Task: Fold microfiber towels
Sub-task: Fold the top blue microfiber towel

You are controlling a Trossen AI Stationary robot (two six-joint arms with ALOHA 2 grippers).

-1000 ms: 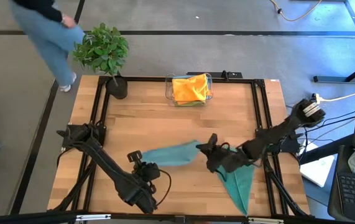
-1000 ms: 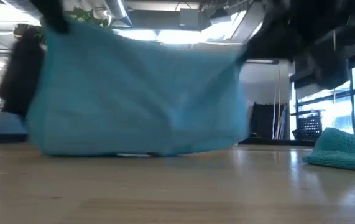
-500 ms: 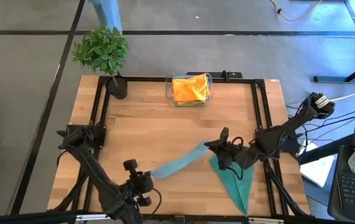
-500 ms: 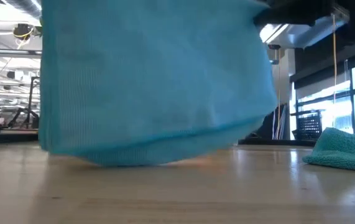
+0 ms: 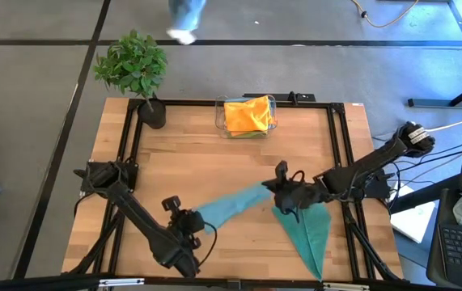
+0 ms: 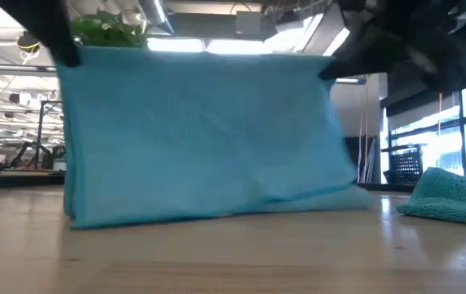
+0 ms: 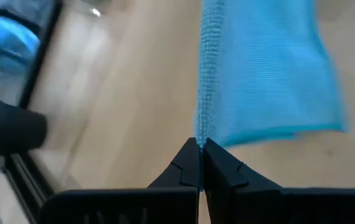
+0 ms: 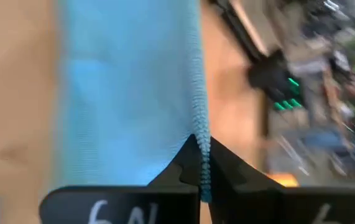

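From above, a blue towel (image 5: 229,204) hangs stretched between the two arms over the front of the wooden table (image 5: 190,166). The left gripper (image 5: 188,220) pinches one end and the right gripper (image 5: 282,187) pinches the other, probably so the towel stays flat and can be laid down neatly. A teal towel (image 5: 311,236) lies folded on the table by the right arm. An orange towel (image 5: 247,115) sits in the clear bin (image 5: 273,123) at the back, near a potted plant (image 5: 133,69).

From table height, the blue towel (image 6: 204,135) hangs like a curtain, its bottom edge touching the wood.

The left wrist camera shows the fingers (image 7: 186,165) squeezed tight on the towel's edge (image 7: 209,81).

The right wrist camera shows its fingers (image 8: 183,163) clamped on the other edge (image 8: 197,74) the same way.
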